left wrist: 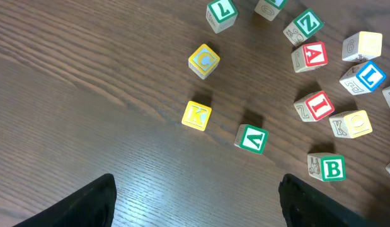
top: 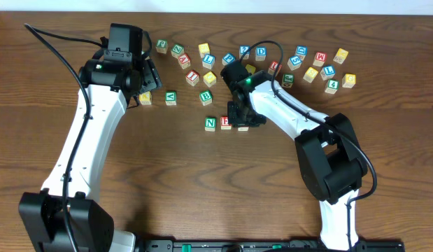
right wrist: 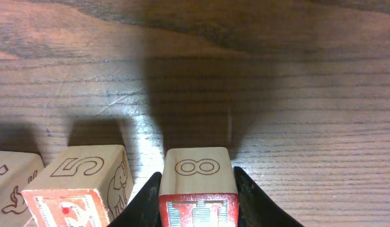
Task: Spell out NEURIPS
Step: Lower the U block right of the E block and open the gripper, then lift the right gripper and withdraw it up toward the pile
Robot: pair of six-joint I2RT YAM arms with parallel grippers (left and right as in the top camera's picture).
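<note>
A green N cube (top: pixel 210 124) and a red E cube (top: pixel 225 123) stand side by side in the middle of the table. My right gripper (top: pixel 239 120) is down at the right end of this row. In the right wrist view its fingers (right wrist: pixel 147 198) hug both sides of a cube with a red-lettered top and an 8 on its side (right wrist: pixel 198 173). That cube rests on the wood beside the E cube (right wrist: pixel 81 180). A red I cube (left wrist: pixel 317 105) lies among the loose ones. My left gripper (left wrist: pixel 198 202) hangs open over bare wood at the back left.
Many loose letter cubes lie scattered along the back of the table (top: pixel 307 66). Near my left gripper are a yellow K (left wrist: pixel 196 115), a green V (left wrist: pixel 251 139) and a green B (left wrist: pixel 330 168). The table's front half (top: pixel 202 189) is bare wood.
</note>
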